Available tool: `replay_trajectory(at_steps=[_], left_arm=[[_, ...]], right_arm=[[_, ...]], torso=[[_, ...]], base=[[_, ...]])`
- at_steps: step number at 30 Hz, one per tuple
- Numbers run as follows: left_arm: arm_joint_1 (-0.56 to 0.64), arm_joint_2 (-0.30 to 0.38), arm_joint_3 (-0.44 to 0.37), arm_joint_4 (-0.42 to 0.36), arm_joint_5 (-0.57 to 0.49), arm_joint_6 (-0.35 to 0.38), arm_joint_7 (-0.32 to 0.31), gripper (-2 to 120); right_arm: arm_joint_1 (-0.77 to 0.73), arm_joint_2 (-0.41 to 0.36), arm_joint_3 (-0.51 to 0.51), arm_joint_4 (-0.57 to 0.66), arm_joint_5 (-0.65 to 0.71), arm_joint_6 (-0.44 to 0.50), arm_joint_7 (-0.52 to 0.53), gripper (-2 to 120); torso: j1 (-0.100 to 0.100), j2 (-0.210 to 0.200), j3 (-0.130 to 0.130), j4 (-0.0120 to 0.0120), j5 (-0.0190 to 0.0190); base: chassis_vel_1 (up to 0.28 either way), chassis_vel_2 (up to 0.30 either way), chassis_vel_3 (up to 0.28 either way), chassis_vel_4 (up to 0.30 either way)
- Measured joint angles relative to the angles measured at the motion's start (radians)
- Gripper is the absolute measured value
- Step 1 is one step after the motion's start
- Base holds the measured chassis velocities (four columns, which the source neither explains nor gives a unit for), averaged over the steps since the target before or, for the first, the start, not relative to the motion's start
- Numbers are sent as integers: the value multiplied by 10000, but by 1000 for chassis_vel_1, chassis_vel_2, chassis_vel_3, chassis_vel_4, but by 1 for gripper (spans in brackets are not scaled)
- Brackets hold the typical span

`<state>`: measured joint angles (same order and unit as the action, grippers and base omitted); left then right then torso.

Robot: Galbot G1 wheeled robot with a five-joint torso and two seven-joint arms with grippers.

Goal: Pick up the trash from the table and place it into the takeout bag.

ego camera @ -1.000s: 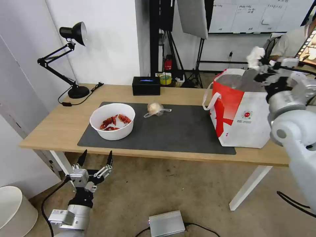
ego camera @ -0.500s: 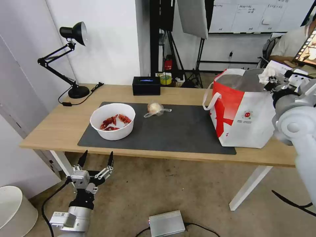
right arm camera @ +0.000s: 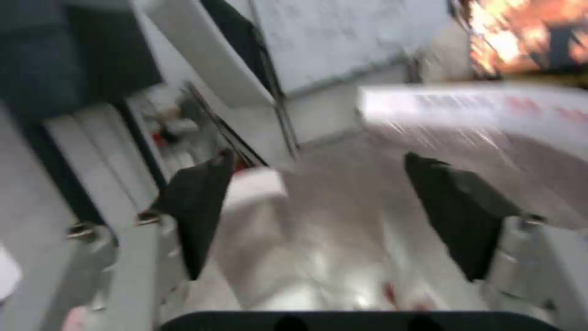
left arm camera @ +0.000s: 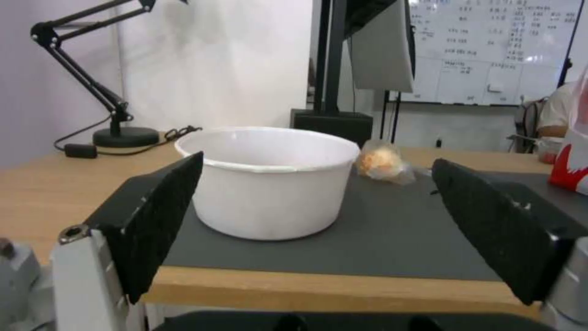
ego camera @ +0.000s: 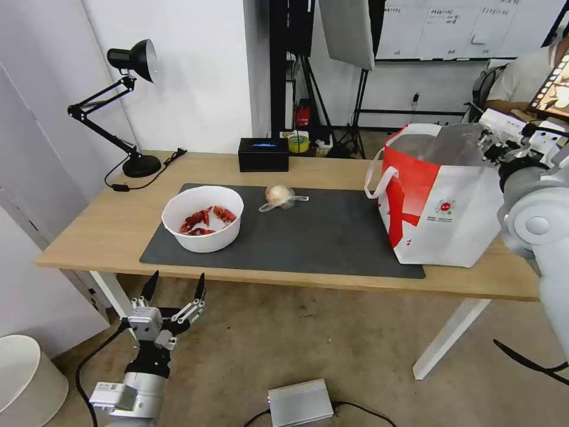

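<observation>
Since a second ago my right gripper (ego camera: 504, 145) has dropped from above the takeout bag (ego camera: 441, 207) to its far rim, and the crumpled white tissue it carried is gone from its fingers. I judge it fell inside, though I can't pick it out on the foil lining. The right wrist view looks roughly level across that silver lining, with the two black fingers (right arm camera: 196, 207) spread wide and nothing between them.

That leaves two pieces on the dark grey mat (ego camera: 332, 237), both well apart from the bag: the white bowl of crayfish shells (ego camera: 203, 218) and, just beside it, the wrapped beige lump (ego camera: 280, 196).

My left gripper (ego camera: 172, 296) waits low in front of the table (ego camera: 83, 231), below the bowl, fingers wide and empty; its wrist camera frames the bowl (left arm camera: 269, 179) between them.
</observation>
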<state>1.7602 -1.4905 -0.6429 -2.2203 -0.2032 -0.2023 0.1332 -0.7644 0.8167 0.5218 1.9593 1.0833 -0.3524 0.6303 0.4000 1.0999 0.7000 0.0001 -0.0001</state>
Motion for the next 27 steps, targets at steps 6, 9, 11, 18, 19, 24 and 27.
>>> replay_trajectory(at_steps=[6,9,11,18,19,24,27], left_arm=[[-15,-32,0,0,0,0,0,100],[-30,-39,-6,0,-1,0,0,100],[-32,-40,-9,0,-4,0,0,100],[-40,-101,-17,0,-16,-30,-4,100],[-39,-109,-18,5,-16,-44,-5,100],[-32,-115,6,26,-17,-71,-5,100],[-120,-99,87,74,-38,-65,-12,100]], right_arm=[[-602,140,-102,455,-928,1098,-1423,93],[-1005,275,-179,632,-1709,1722,-2127,99],[-1202,345,-223,720,-2038,2010,-2423,100],[-2496,893,-652,1375,-3941,3732,-3652,100],[-2678,1011,-751,1536,-4021,3914,-3684,100],[-3316,1380,-915,1944,-4535,4233,-3715,100],[-4416,1872,-905,2239,-5310,4534,-3883,100]], torso=[[-1,0,-1,0,0],[0,1,0,0,0],[-1,1,0,0,0],[-1,1,-1,-2,1],[-1,0,0,-1,1],[-1,1,-1,1,-2],[-1,0,-1,-2,2]], base=[[0,0,0,0],[0,0,0,0],[0,0,0,0],[0,0,0,0],[0,0,0,0],[0,0,0,0],[0,0,0,0]])
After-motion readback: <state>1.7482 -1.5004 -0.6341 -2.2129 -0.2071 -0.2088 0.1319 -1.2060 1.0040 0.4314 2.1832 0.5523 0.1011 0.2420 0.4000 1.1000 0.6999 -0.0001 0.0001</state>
